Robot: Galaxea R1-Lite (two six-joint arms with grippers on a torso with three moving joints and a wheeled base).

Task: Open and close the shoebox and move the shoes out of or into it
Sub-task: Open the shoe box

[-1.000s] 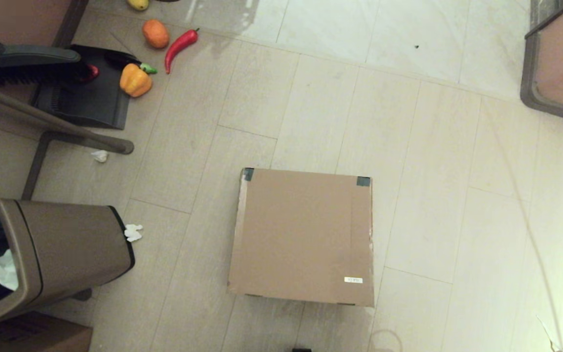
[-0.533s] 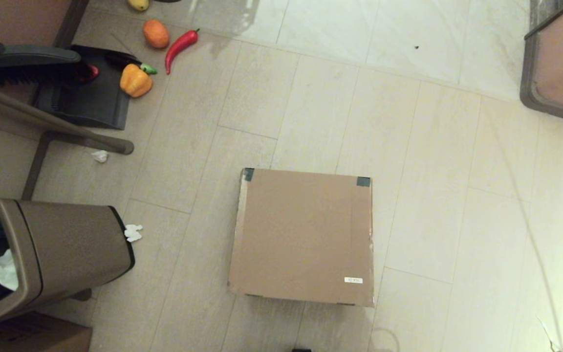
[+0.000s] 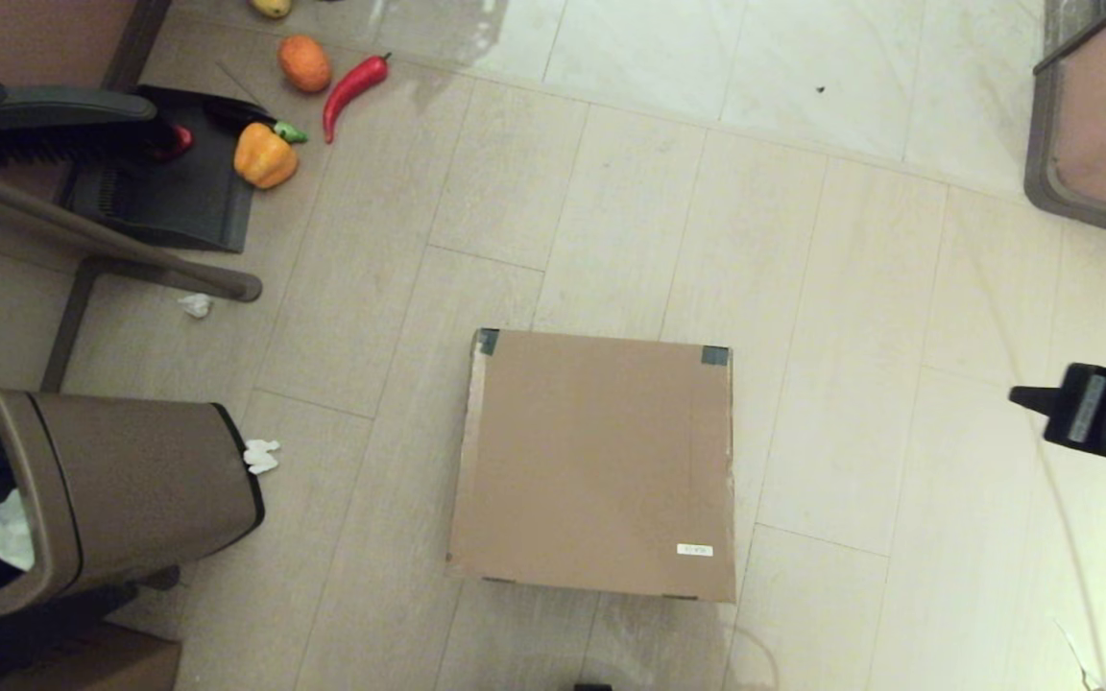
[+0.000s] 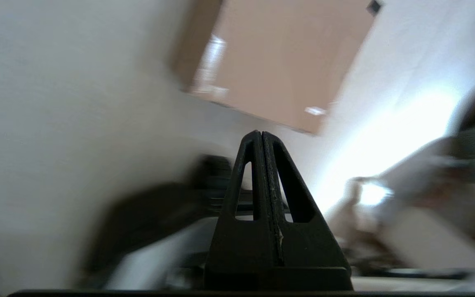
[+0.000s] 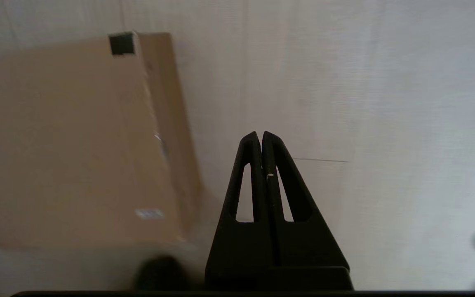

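Note:
The shoebox lies on the floor tiles with its lid down, dark tape on the two far lid corners and a small white label near its front right corner. It also shows in the left wrist view and the right wrist view. The shoes are hidden. My right gripper comes in from the right edge, well right of the box and pointing toward it; its fingers are shut on nothing. My left gripper is shut and empty, held well left of the box.
A brown trash bin lies at the left, with paper scraps beside it and a darker cardboard box below. Far left hold a dustpan, brush, bell pepper, chilli and orange. Furniture stands far right.
My right gripper has come into the head view from the right edge. A dark shape has appeared at the lower left under the bin. The shoebox has not moved.

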